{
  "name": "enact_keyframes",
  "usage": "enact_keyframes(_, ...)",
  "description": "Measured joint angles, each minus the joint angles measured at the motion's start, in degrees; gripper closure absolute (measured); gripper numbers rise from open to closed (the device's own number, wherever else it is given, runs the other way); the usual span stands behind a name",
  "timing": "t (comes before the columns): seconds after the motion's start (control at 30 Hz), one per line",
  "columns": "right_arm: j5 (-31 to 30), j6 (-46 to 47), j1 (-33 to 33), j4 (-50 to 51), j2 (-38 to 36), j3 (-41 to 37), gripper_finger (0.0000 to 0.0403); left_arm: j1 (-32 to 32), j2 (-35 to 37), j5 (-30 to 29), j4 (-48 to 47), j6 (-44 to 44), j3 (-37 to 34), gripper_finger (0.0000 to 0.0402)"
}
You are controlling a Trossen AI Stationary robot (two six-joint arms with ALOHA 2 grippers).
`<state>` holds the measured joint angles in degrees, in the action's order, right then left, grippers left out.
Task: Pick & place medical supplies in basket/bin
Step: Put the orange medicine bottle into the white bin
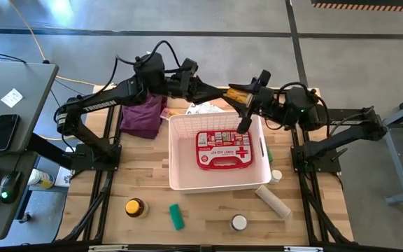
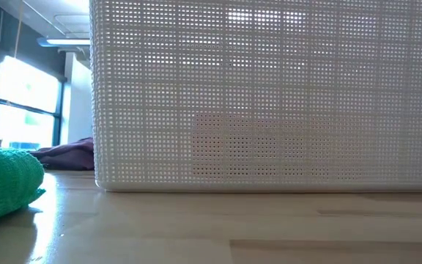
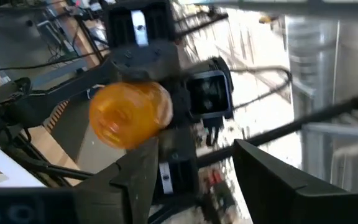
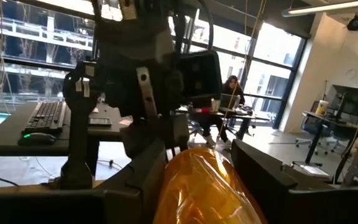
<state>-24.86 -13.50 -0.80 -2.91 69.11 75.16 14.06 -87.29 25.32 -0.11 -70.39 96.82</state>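
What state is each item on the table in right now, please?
Amber bottle: held aloft by right gripper, above basket far rim.
Left gripper: open, empty, facing the bottle.
Red first-aid pouch: lying flat inside basket.
Green tube: lying on table, outside basket.
Beige roll: lying on table beside basket.
Purple cloth: crumpled on table.

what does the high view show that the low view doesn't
Only the high view shows both arms meeting above the basket's far rim, an amber bottle between the left gripper and right gripper, and the red first-aid pouch in the basket. Only the low view shows the basket's mesh wall up close. Both share the white basket and purple cloth.
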Motion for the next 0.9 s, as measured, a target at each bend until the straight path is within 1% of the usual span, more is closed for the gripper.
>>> enact_keyframes(0.13, -3.14, 1.18, 0.11, 4.31, -1.40, 0.00, 0.0232, 2.87, 0.77, 6.59, 0.36, 3.81, 0.00, 0.0165)
enact_keyframes(0.27, -3.96, 7.34, 0.37, 13.78, -3.15, 0.00, 0.0241, 5.91, 1.66, 10.41, 0.14, 9.66, 0.04, 0.0167)
enact_keyframes(0.4, -0.99, 15.84, 1.23, 25.32, -2.43, 0.00, 0.0245, 8.68, 2.86, 11.63, 0.29, 13.31, 0.02, 0.0174)
enact_keyframes(0.5, 3.18, 20.18, 1.63, 29.24, -0.39, 0.00, 0.0243, 10.90, 3.93, 11.91, 0.23, 14.17, 0.02, 0.0180)
enact_keyframes(0.7, 10.14, 24.15, 1.59, 27.96, 7.36, 0.00, 0.0243, 14.89, 6.09, 13.14, -1.50, 14.87, 0.02, 0.0190)
enact_keyframes(0.77, 12.59, 24.64, 1.66, 25.66, 10.71, 0.00, 0.0243, 16.00, 7.07, 13.12, -3.73, 16.20, 0.02, 0.0194)
enact_keyframes(0.9, 19.67, 25.92, 1.86, 18.29, 17.32, 0.00, 0.0243, 16.88, 9.22, 13.11, -8.80, 19.37, 0.02, 0.0203)
